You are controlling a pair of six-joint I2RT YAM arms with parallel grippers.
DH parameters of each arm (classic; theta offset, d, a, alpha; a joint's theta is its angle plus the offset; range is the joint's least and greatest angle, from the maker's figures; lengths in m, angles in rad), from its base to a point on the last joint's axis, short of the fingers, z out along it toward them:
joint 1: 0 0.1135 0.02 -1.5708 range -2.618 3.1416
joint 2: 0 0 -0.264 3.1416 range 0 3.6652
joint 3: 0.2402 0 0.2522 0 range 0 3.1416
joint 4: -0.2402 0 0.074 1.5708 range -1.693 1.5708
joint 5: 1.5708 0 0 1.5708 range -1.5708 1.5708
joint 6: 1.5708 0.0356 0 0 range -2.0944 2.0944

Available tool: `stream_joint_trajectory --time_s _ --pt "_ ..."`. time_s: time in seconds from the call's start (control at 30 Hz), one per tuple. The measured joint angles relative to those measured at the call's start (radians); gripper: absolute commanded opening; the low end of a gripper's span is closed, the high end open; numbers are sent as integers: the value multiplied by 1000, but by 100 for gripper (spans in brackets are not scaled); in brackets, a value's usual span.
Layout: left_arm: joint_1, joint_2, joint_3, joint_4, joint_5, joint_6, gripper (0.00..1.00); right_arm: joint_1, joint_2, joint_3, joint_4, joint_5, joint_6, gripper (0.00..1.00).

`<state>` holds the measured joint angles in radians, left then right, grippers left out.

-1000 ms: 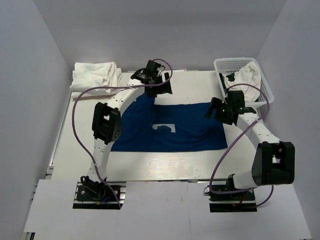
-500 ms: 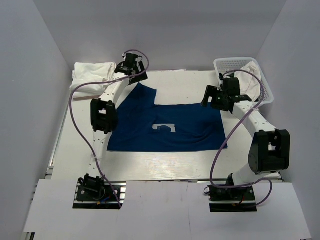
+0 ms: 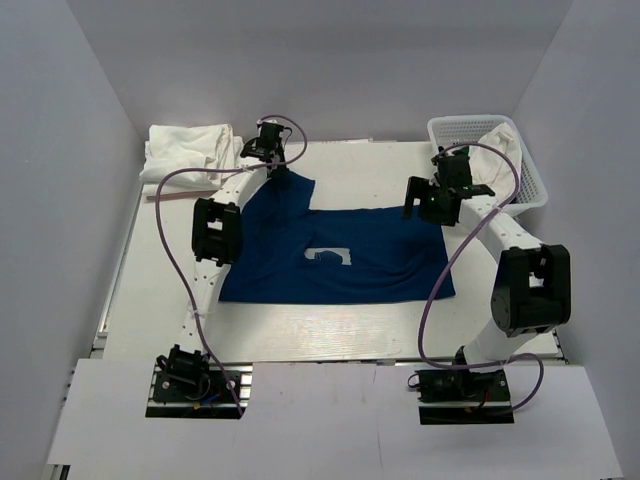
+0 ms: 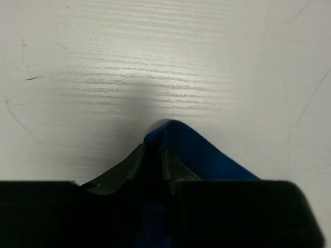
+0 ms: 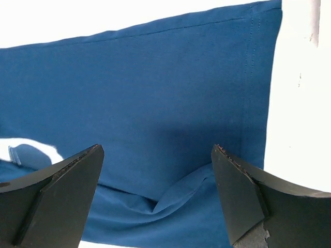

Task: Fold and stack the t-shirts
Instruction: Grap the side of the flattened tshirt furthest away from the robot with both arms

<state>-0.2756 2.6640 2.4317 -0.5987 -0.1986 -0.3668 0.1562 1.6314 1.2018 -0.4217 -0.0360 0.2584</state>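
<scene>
The table (image 3: 330,335) shows a bare white strip along its near edge at 6 o'clock. The navy t-shirt (image 3: 300,275) lies flat at the centre; its pale print (image 3: 328,257) is too small to read. At 11 o'clock my left gripper (image 4: 153,152) is pinched narrow on that shirt's sleeve tip. At 2 o'clock my right gripper (image 5: 156,155) hovers spread wide over the stitched edge, holding nothing. Bare table lies beyond both. At the 10 o'clock corner sit piled white t-shirts (image 3: 190,150). At 1 o'clock a basket (image 3: 445,128) holds another white tee (image 3: 497,148).
</scene>
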Motion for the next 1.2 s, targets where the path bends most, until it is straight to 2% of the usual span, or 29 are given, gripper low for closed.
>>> stream_joint_trajectory --time_s 0.03,0.13,0.4,0.7,0.93,1.2 --pt "-2 0 -8 5 3 5 11 3 10 6 -3 9 -1 90" --pt "-3 -21 -63 48 4 16 0 12 34 19 -19 65 -2 90" --pt "-3 -45 -102 58 -23 28 0 46 164 158 -60 199 30 90" --pt "-3 -135 -206 -3 -86 33 0 97 347 342 -83 379 222 90" --pt "-2 -267 -289 -29 -109 25 0 99 446 415 -99 436 339 90" --pt "-2 -353 -343 -29 -107 12 0 100 541 492 -103 474 394 90"
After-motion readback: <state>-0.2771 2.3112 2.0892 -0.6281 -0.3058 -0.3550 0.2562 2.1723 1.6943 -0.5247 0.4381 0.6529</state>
